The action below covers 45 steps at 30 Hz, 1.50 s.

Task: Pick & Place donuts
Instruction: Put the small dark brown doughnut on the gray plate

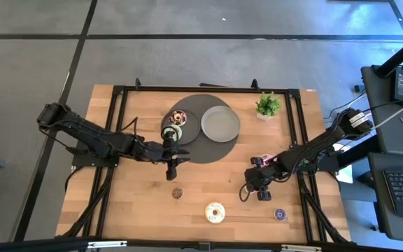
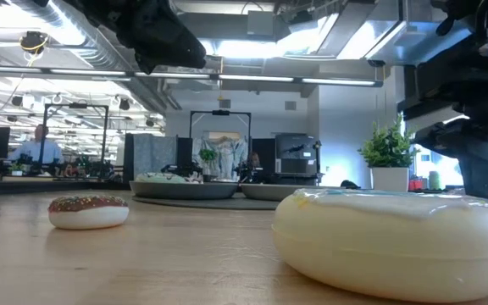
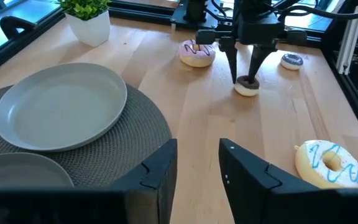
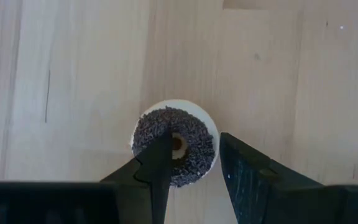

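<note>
Right gripper (image 4: 191, 165), fingers spread narrowly, is straddling the brown donut (image 4: 174, 145) seemingly off-centre, risking pinching its rim and flipping it.

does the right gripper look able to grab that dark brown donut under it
Probably yes. The right gripper hangs right above the dark brown donut, fingers open around one side of its ring, and nothing on the table crowds that spot.
</note>
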Each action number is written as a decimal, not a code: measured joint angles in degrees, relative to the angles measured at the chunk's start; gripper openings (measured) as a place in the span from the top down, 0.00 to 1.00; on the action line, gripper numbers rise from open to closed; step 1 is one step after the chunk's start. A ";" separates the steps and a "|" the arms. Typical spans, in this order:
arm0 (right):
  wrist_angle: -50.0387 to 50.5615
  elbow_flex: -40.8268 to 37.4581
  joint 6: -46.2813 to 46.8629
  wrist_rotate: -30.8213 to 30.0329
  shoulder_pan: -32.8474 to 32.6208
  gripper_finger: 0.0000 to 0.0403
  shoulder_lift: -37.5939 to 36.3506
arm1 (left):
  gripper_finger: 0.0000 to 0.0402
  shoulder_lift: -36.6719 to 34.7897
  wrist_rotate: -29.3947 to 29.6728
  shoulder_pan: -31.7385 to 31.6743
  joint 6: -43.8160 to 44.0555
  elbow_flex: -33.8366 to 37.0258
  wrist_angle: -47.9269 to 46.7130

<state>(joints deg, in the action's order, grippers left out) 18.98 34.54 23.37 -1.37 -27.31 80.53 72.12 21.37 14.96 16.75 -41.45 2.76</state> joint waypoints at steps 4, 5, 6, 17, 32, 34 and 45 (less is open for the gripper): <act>0.04 -0.02 -1.06 0.00 0.00 0.66 0.00 | 0.72 0.00 0.00 0.00 0.00 0.00 0.00; 0.04 -0.02 -1.05 0.00 0.00 0.66 0.00 | 0.72 0.00 0.00 0.00 0.00 0.00 0.00; 0.04 -0.02 -1.05 0.00 0.00 0.66 0.00 | 0.72 0.00 0.00 0.00 0.00 0.00 0.00; 0.11 -0.04 -1.46 -0.02 0.00 0.80 0.00 | 0.72 0.00 0.01 0.00 0.00 0.00 -0.02; 4.58 9.46 -1.97 -0.89 5.10 0.93 0.00 | 0.72 0.00 0.00 0.00 0.00 0.00 -0.02; 7.98 13.32 -4.65 -2.53 8.25 0.93 -0.02 | 0.72 0.00 0.00 0.00 0.00 0.00 -0.02; 10.83 25.57 -27.26 -7.02 32.34 0.93 -0.04 | 0.72 0.00 0.00 0.00 0.00 0.00 -0.02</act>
<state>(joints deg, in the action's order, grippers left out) 29.81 60.12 -3.89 -8.38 5.03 80.49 72.12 21.37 14.96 16.75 -41.45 2.74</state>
